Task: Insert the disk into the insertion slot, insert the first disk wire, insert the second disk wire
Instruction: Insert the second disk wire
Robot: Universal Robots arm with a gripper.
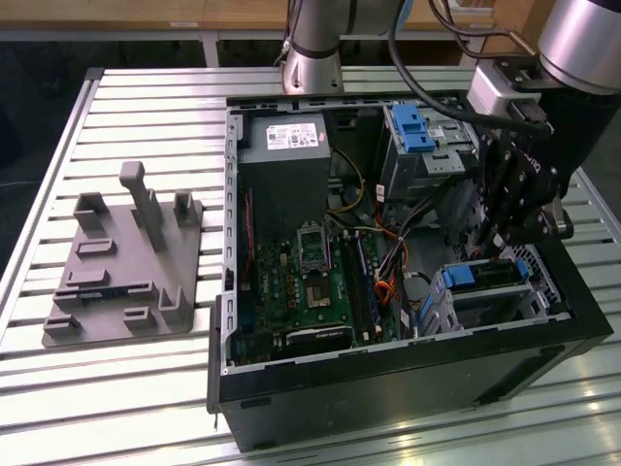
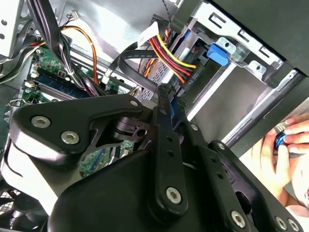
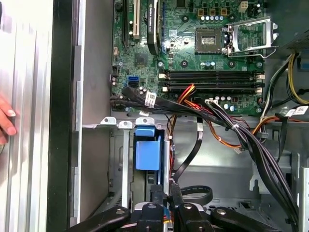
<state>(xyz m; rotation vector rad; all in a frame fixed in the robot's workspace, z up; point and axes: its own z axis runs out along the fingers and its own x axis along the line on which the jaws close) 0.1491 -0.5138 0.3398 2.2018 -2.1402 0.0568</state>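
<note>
1. The black metal pincer [image 3: 165, 187] hangs over the slot [image 1: 485, 309], its slim fingers clenched close together. What they pinch cannot be told.
2. The disk [image 1: 493, 275], flat silver in a blue plastic carrier, sits inside the slot, a boxy perforated sheet-metal cage at the exterior view's right.
3. Red, yellow and black wires [image 2: 169, 55] bunch near the slot.
4. The black case [image 1: 388, 393] rests on a ribbed aluminium table [image 1: 116, 408].

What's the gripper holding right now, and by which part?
The gripper has its jaws close together by a black flat cable, but what they hold, and by which part, cannot be told.
</note>
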